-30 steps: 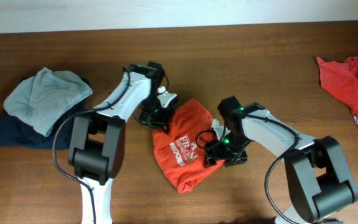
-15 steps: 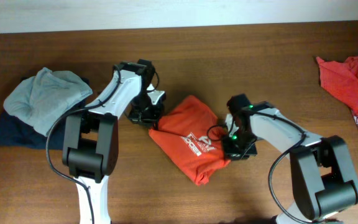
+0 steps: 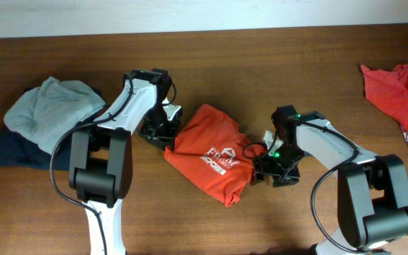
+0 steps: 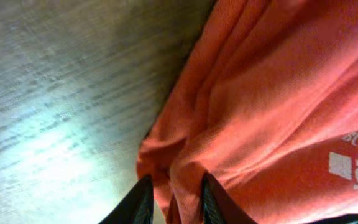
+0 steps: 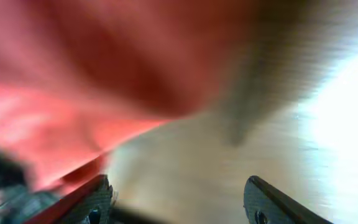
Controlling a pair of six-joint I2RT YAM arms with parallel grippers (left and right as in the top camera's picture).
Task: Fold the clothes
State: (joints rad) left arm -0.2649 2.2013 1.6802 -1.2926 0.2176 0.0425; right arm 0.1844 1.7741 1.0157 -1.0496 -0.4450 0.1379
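Garment: orange-red cotton T-shirt [image 3: 207,149] with white print, centre.
Left gripper [image 4: 174,194]: opening around its left edge.
Right gripper [image 5: 178,185]: wide, empty, just right.

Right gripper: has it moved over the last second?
Yes. The right gripper shifted right, toward the unmoved red shirt at the right edge, away from the folded shirt.

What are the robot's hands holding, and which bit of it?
The left gripper is letting go of a bunched fold at the orange-red T-shirt's edge. The right gripper is open and holds nothing.
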